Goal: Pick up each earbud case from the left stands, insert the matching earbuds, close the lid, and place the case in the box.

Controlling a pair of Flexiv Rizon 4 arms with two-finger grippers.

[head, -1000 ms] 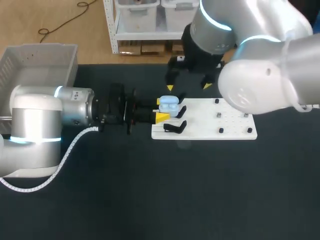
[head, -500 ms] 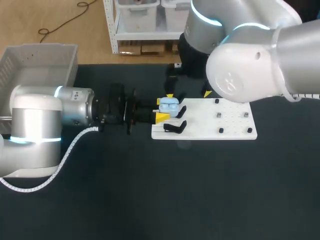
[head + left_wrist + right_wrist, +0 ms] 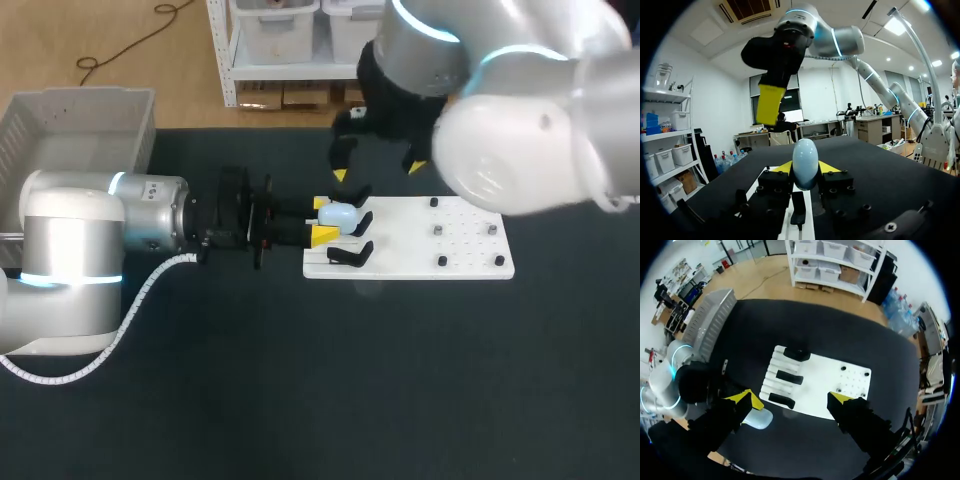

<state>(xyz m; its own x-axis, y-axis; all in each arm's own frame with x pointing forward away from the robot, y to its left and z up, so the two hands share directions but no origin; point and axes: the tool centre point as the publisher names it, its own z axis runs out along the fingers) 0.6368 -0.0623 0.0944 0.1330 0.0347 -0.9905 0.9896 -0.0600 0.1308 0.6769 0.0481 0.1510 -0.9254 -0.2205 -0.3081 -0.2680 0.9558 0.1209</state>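
Observation:
A pale blue earbud case with its lid down is held level at the left edge of the white board, over the black stands. My left gripper is shut on it from both sides. In the left wrist view the case stands between the yellow tips of the left gripper. My right gripper hangs open above and just behind the case, touching nothing. From the right wrist the case lies below the open right gripper, beside one fingertip. No loose earbuds show.
A grey slatted box stands at the far left of the table. The board carries three black stands on its left part and several small pegs on its right part. Dark tabletop lies in front of the board.
The right gripper dipped towards the case and has risen again. The case, which showed an open top before, now looks smooth and closed. The left arm has stayed put.

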